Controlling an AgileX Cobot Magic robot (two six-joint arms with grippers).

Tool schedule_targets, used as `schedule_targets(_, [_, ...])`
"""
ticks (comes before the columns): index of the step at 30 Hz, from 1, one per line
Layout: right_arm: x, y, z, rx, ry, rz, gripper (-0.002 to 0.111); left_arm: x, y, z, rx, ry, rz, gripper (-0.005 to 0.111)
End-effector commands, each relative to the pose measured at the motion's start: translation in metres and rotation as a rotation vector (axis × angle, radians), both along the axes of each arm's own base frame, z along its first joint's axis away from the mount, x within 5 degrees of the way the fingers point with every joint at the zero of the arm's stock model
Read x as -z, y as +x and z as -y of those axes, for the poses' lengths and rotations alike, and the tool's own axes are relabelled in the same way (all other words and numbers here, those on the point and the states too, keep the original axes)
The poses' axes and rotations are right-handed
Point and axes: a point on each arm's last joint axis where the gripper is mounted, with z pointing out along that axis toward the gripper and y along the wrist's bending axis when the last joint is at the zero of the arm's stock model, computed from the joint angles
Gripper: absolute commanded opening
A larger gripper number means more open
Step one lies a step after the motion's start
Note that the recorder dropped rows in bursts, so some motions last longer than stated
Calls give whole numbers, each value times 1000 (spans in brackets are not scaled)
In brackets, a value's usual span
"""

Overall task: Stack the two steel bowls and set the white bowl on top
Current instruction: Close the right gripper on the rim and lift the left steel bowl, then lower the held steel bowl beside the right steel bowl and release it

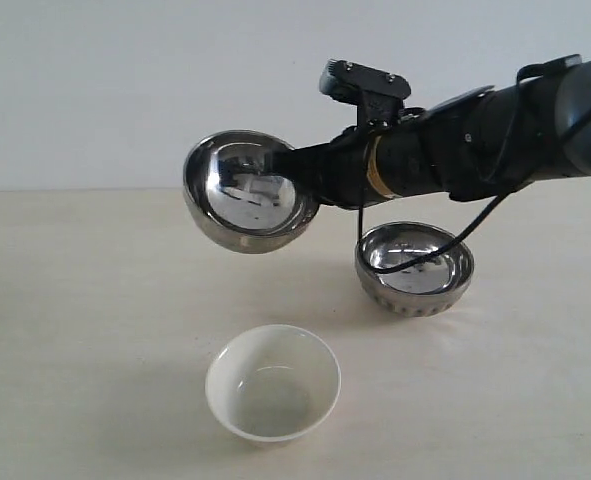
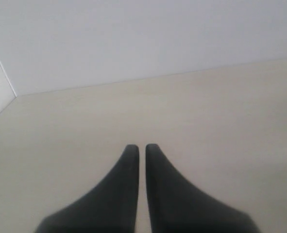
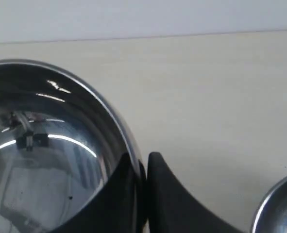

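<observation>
My right gripper (image 1: 310, 185) is shut on the rim of the smooth steel bowl (image 1: 247, 192), holding it tilted in the air above the table. In the right wrist view the same smooth bowl (image 3: 46, 150) fills one side, with one finger inside its wall and one outside at the right gripper (image 3: 142, 158). The ribbed steel bowl (image 1: 415, 268) stands on the table under the right arm; its rim (image 3: 279, 204) shows at a corner. The white bowl (image 1: 273, 382) rests upright near the front. My left gripper (image 2: 139, 147) is shut on nothing, over bare table.
The pale wooden table (image 1: 85, 330) runs back to a plain light wall. The black right arm (image 1: 495, 130) reaches in from the right, with a cable hanging over the ribbed bowl. The left arm is out of the exterior view.
</observation>
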Motion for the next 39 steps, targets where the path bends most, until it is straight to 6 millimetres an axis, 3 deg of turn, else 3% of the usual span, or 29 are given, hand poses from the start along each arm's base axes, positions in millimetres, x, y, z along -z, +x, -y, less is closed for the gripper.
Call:
schedule_targets(1, [-5,-3,2,-28,-20,21,0,0,0,0,-1,-16,7,4])
schedule_targets(11, [-11,3,10,6,-140,133,0,0,0,0,-1,-16,7,4])
schedule_targets(18, [-58,-2,24,60,-216,312,0,0,0,0,-1,-16,7,4])
schedule_targets(22, [-41,2,22,71,-262,260,0,0,0,0,-1,-16,7,4])
schedule_targets(24, [-16,1,16,96,-434,184,0,0,0,0,-1,-16,7,4])
schedule_targets(26, [-5,2,11,90,-454,119,0,0,0,0,-1,-16,7,4])
schedule_targets(30, [-4,-1,1,35,-339,75,0,0,0,0,-1,-16,7,4])
schedule_targets(39, [1,-3,2,41,-382,-60,0,0,0,0,-1,-16,7,4])
